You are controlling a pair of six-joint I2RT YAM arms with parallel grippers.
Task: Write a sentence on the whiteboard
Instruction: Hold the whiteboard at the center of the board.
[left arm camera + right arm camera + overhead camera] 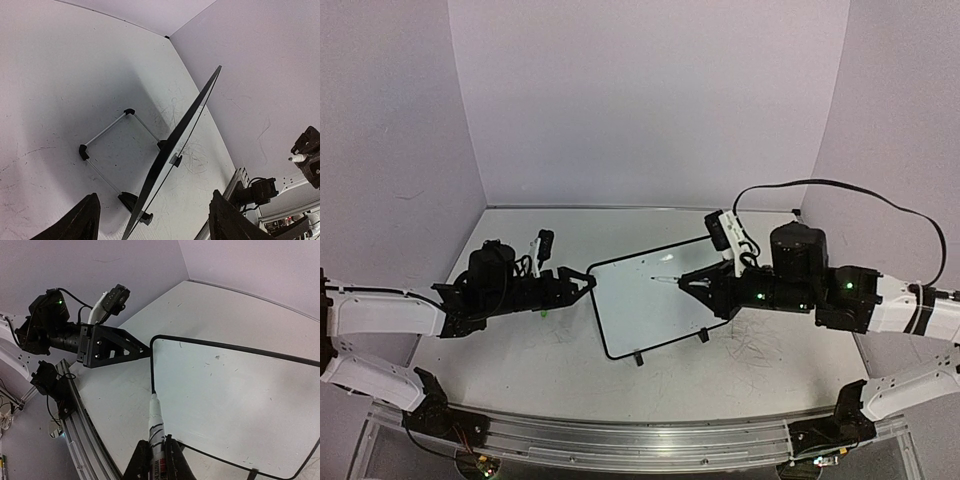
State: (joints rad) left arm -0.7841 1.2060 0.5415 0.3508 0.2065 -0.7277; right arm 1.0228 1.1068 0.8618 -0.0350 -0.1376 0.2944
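Observation:
The whiteboard [650, 305] stands tilted at the table's middle, on small black feet [638, 358]. No sentence shows on its face, only a few tiny specks. My left gripper [582, 284] is open at the board's left corner. In the left wrist view the board [175, 145] runs edge-on between the two spread fingers [80, 222], touching neither. My right gripper [698, 284] is shut on a white marker [156, 422]. The marker's tip [661, 279] points over the board's upper middle; whether it touches the board I cannot tell. The right wrist view shows the board's face [235, 400] and the left gripper [142, 347] at its corner.
Grey scribbles [760, 345] mark the table right of the board. An aluminium rail [620, 440] runs along the near edge with both arm bases. Lilac walls close off the back and both sides. The right arm's black cable [840, 185] arches above it.

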